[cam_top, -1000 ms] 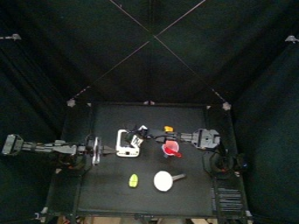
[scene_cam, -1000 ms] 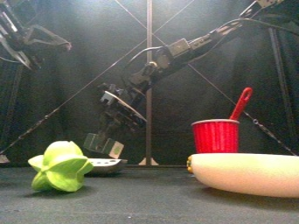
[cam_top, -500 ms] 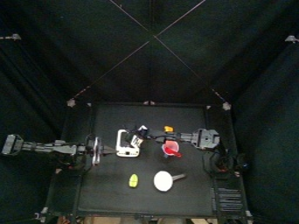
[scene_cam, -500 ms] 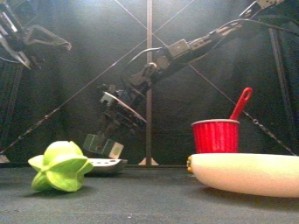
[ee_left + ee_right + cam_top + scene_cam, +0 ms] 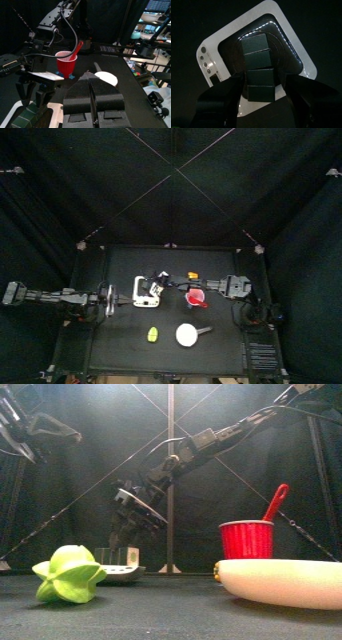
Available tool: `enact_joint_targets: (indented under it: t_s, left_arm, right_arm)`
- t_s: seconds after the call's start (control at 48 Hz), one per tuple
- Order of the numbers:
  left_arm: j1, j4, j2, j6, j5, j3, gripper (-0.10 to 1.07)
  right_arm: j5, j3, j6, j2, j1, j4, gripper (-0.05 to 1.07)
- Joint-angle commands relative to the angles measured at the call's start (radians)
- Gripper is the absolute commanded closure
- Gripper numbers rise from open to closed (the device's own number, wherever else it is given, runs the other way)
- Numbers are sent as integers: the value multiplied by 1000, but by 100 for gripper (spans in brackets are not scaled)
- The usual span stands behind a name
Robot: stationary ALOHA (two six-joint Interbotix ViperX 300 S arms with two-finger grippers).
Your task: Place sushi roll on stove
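Note:
The stove (image 5: pixel 143 291) is a flat white slab left of the table's middle; it lies low behind the green item in the front view (image 5: pixel 118 572). My right gripper (image 5: pixel 118 549) hangs just over it with its jaws spread wide, and the right wrist view (image 5: pixel 259 82) looks straight down onto the stove (image 5: pixel 284 30). A small dark green piece, seemingly the sushi roll (image 5: pixel 131 558), sits on the stove between the fingers, held by neither. My left gripper (image 5: pixel 91 86) is shut and empty, raised at the table's left side (image 5: pixel 34 429).
A red cup (image 5: pixel 246 539) with a red spoon (image 5: pixel 277 502) stands right of the stove. Near the front edge lie a white round dish (image 5: pixel 189 334) and a yellow-green item (image 5: pixel 152 334). A small orange object (image 5: pixel 191 276) lies behind the cup.
The right gripper's jaws have opened wider over the stove, and the small dark green piece now stands free between them. Neither arm has moved otherwise.

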Motion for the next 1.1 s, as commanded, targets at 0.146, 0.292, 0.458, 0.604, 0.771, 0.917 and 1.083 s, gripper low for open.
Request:
enact_joint_targets:
  t_s: [0.146, 0.292, 0.458, 0.604, 0.771, 0.917, 1.083]
  left_arm:
    - [0, 0, 6, 2, -5, -14, 98]
    - [0, 0, 6, 0, -5, -12, 98]
    - [0, 0, 6, 0, -3, -12, 98]
    - [0, 0, 6, 2, -5, -12, 98]
    - [0, 0, 6, 2, -3, -11, 98]
    - [0, 0, 6, 0, -3, -11, 98]
    - [0, 0, 6, 0, -3, -11, 98]
  right_arm:
    - [40, -32, -6, -41, 12, -48, 13]
    - [58, -44, 2, -41, 29, -86, 13]
    - [64, -63, 2, -41, 38, -92, 13]
    - [64, -67, 2, -43, 38, -92, 13]
    - [66, -66, 2, -43, 38, -92, 13]
    - [66, -66, 2, -52, 38, -94, 13]
    - [71, -61, 2, -86, 38, -100, 13]
